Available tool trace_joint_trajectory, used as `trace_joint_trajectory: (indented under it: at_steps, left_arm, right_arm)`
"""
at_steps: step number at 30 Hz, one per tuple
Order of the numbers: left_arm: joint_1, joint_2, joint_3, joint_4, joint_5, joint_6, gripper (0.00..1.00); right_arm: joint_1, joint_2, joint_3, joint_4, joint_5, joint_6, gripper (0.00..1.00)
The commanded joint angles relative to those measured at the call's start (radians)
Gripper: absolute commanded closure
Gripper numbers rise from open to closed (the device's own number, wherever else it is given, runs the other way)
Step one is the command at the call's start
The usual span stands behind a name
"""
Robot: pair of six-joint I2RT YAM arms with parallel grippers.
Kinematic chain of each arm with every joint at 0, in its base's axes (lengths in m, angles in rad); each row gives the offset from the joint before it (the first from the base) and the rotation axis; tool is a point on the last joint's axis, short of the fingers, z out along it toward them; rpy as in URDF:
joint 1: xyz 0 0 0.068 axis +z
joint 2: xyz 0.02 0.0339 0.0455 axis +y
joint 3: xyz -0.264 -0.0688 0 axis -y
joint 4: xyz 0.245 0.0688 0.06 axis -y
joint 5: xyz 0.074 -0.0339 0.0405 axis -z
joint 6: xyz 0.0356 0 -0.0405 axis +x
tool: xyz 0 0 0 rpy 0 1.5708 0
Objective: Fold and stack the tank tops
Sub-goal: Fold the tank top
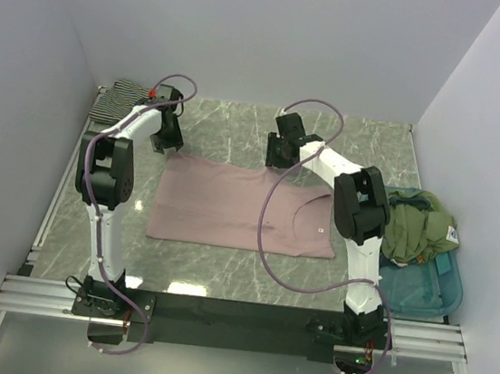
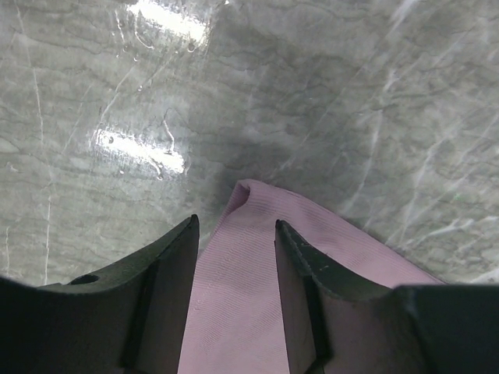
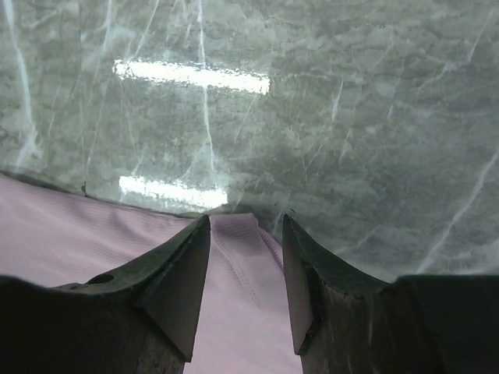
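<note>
Now | pink tank top (image 1: 243, 209) flat on table (image 1: 230, 123) | left gripper (image 2: 235, 224), right gripper (image 3: 246, 222): fingers apart, straddling its far edge, likely set to pinch for a fold | striped tank top (image 1: 119, 100) far-left corner.

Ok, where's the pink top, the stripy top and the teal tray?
pink tank top (image 1: 229, 207), top external view, middle of its flat body.
striped tank top (image 1: 116, 102), top external view, its bunched fabric.
teal tray (image 1: 428, 296), top external view, bare near part of its floor.
</note>
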Motion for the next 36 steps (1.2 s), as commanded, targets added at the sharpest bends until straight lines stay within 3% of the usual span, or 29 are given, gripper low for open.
trace_joint_trajectory:
  at_steps: [1, 13, 26, 36]
  left_arm:
    - [0.011, 0.024, 0.054, -0.007, 0.023, 0.022, 0.51]
    - [0.023, 0.056, 0.063, 0.013, 0.070, 0.015, 0.54]
    - [0.036, 0.059, 0.066, 0.037, 0.076, 0.012, 0.63]
    - [0.039, 0.030, 0.051, 0.089, 0.099, 0.013, 0.73]
  right_arm:
    - [-0.005, 0.029, 0.049, 0.006, -0.004, -0.010, 0.51]
    - [-0.005, 0.028, 0.049, -0.011, -0.004, -0.012, 0.54]
    - [-0.027, -0.004, 0.036, 0.003, -0.004, 0.004, 0.83]
    - [-0.028, -0.015, 0.061, 0.012, -0.031, 0.015, 0.88]
